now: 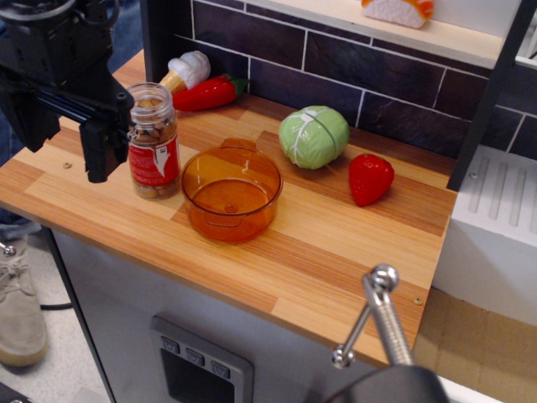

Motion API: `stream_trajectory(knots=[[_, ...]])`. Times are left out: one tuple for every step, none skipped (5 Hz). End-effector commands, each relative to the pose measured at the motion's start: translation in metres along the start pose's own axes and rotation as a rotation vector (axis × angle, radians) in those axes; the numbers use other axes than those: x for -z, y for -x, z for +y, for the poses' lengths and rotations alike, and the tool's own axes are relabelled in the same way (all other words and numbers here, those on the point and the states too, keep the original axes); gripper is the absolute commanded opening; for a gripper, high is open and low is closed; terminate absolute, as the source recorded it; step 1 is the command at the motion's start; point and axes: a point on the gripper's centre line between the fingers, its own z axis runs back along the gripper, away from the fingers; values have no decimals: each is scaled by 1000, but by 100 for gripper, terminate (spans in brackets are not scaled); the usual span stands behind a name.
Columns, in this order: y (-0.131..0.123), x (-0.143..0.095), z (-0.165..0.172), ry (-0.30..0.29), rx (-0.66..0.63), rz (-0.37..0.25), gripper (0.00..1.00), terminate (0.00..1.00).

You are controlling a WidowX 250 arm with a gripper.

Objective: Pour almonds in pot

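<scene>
With the jar (154, 141) of almonds (151, 113) upright on the worktop (336, 252) just left of the pot (232, 192), the fingers (105, 138) stand beside it (open), so an off-centre grasp could topple it.

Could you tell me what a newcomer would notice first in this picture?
Probably the orange pot at the counter's middle, empty, with the jar of almonds standing upright just left of it. The black gripper is at the jar's left side. Behind the pot sit a green cabbage and a red strawberry.
</scene>
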Motion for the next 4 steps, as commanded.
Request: stream_trajectory(knots=[[0,0,0,0,0,0,100,0],[-12,-13,8,171,-138,36,100,0],[-26,-21,17,319,-294,106,100,0],[-34,-26,44,521,-485,170,100,0]])
